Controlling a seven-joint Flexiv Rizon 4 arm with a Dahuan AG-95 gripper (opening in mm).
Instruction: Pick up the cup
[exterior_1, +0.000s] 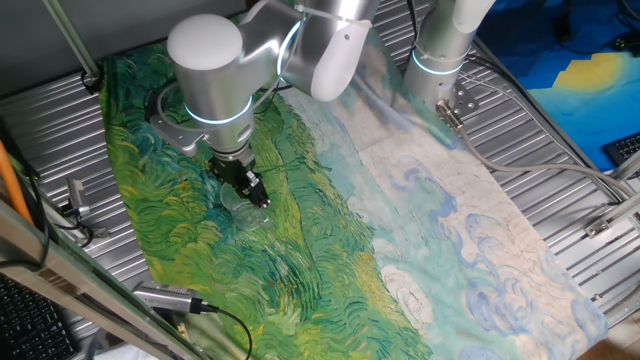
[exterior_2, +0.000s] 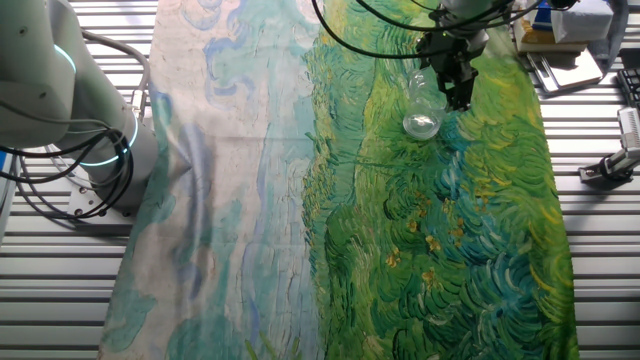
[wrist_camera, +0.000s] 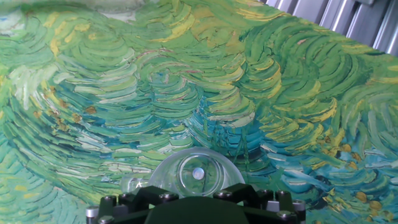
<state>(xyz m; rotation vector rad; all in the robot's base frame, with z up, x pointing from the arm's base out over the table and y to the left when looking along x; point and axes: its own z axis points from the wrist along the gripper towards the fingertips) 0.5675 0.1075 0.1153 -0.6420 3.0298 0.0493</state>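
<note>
The black body of the claw (wrist_camera: 198, 208) fills the bottom edge of the hand view, a row of bolt heads along its top. Directly ahead of it, touching its front edge, sits the cup (wrist_camera: 194, 174): clear, round-rimmed, with concentric rings and a pale spot at the centre of its base. The fingertips themselves are outside this view.

In one fixed view the claw (exterior_1: 252, 190) points down at the cloth (exterior_1: 420, 240), below the silver arm (exterior_1: 215, 70). The cup (exterior_1: 246, 207) appears at the claw's tip, faint against the green; glass extends just below and to the side of the tip. In the other fixed view the claw (exterior_2: 456, 82) is seen alongside the cup (exterior_2: 424, 105), the black fingers (exterior_2: 460, 90) against the cup's upper side, the rim or base showing as a bright ring on the side away from the claw. The cup looks upright. Whether it rests on the cloth or is raised cannot be told.

Claw state: fingers at the cup; contact with it appears in both fixed views, but a firm hold is not confirmed, so closure cannot be told.

The painted cloth (exterior_2: 440, 250) spreads under and all round the claw over a ribbed metal table (exterior_1: 50, 130). A second arm base (exterior_2: 60, 90) stands well apart from the claw, across the cloth.
</note>
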